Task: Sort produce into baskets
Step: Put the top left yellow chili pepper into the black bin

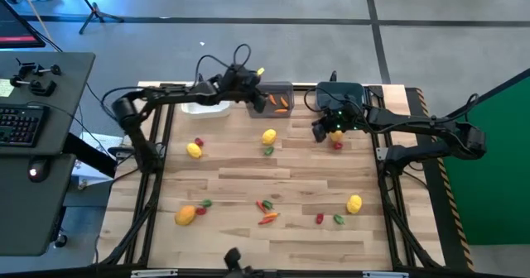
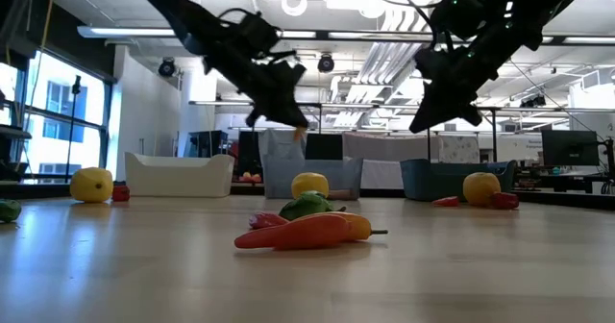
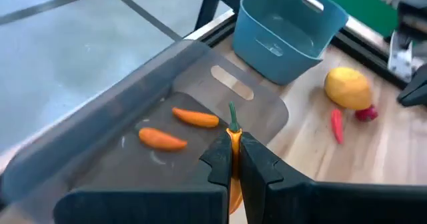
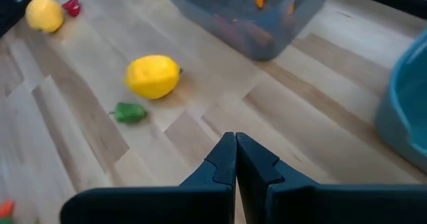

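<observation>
So the left hand (image 3: 233, 159) is clamped on an orange carrot (image 3: 233, 139), hovering over the grey bin (image 3: 167, 111) at the table's far edge. Off-centre release could bounce it out. Right hand (image 4: 235, 159) hangs closed, empty, near the teal bin (image 1: 339, 92).

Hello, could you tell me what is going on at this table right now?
The left gripper holds an orange carrot above the grey bin, where two carrots already lie. The right gripper hangs shut and empty over the table near the teal bin. Lemons and small peppers lie unsorted.
</observation>
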Controlling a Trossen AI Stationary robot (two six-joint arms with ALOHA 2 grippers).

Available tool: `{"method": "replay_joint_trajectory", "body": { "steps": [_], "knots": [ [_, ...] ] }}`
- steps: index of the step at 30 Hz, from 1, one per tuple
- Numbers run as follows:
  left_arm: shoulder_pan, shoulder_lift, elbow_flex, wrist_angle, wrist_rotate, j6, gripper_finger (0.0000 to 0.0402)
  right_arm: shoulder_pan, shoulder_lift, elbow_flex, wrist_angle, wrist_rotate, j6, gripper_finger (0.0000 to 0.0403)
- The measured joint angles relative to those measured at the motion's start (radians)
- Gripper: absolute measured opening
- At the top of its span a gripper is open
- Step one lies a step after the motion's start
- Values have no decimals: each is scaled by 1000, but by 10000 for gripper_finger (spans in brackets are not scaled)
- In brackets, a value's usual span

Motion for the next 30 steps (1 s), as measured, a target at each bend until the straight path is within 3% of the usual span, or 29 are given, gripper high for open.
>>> {"method": "replay_joint_trajectory", "body": {
  "steps": [7, 16, 30],
  "knots": [
    [42, 139, 131, -28, 96, 39, 0, 0, 0, 0, 1, 16, 9, 0],
    [71, 203, 147, -33, 143, 57, 7, 8, 0, 0, -1, 10, 17, 0],
    [63, 207, 147, -17, 105, 77, 112, 40, 0, 0, -1, 1, -63, 0]
  ]
}}
